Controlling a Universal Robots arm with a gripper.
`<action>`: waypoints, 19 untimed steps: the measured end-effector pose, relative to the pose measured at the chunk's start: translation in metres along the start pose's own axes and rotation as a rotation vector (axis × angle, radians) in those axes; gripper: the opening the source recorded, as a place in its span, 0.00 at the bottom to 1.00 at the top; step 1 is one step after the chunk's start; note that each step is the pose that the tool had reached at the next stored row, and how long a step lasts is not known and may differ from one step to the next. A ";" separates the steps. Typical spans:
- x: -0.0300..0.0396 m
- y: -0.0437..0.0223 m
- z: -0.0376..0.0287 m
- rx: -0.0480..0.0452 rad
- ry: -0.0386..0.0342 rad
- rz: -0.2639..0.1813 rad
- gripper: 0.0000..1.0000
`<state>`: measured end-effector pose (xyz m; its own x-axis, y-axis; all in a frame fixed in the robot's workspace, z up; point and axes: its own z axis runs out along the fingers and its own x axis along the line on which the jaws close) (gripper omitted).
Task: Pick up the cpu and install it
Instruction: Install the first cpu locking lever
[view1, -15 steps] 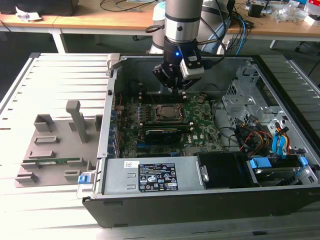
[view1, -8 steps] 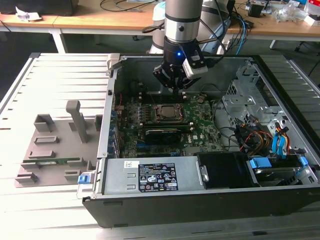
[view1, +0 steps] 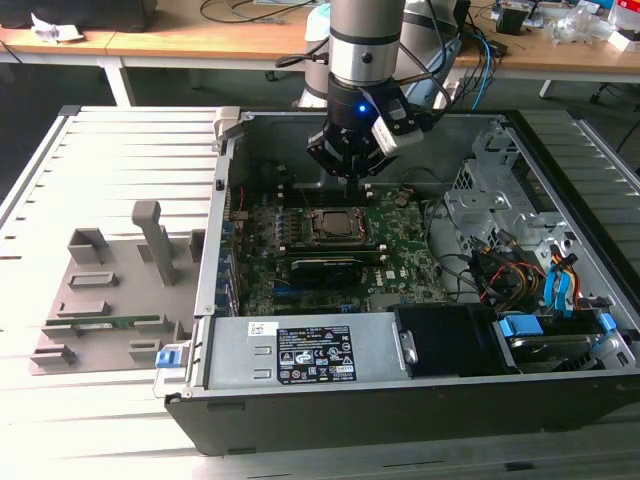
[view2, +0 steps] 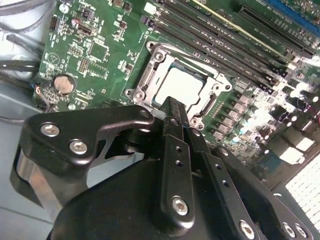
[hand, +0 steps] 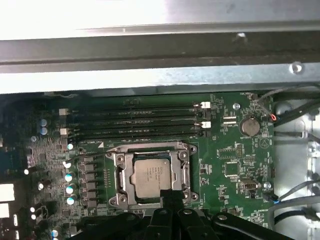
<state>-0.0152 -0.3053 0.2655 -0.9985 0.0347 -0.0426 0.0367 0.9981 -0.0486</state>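
The cpu (hand: 152, 175) is a flat silvery square lying inside the metal-rimmed socket frame (hand: 118, 176) on the green motherboard (hand: 235, 165). It also shows in the second wrist view as the cpu (view2: 182, 85) and in the exterior view as the cpu (view1: 335, 225). My gripper (view1: 350, 175) hangs inside the open computer case, just above and beside the socket. In both wrist views its black fingers are pressed together with nothing between them, the gripper (view2: 172, 105) tip over the socket's rim and the gripper (hand: 172, 194) at the chip's edge.
Memory slots (hand: 135, 120) run beside the socket, and the case wall (hand: 160, 55) rises behind them. A power supply (view1: 300, 355) and a drive bay with cables (view1: 520, 270) fill the case's front and the exterior view's right. A grey fixture tray (view1: 100, 300) holding a green memory stick lies on the exterior view's left.
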 end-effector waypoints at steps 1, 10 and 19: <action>0.0000 0.0000 0.0000 -0.0007 -0.0009 -0.017 0.11; 0.0000 0.0000 0.0000 -0.0055 -0.0063 -0.129 0.11; 0.0000 0.0000 0.0000 -0.0106 -0.0121 -0.248 0.11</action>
<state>-0.0152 -0.3053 0.2655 -0.9763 -0.2123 -0.0426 -0.2103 0.9764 -0.0486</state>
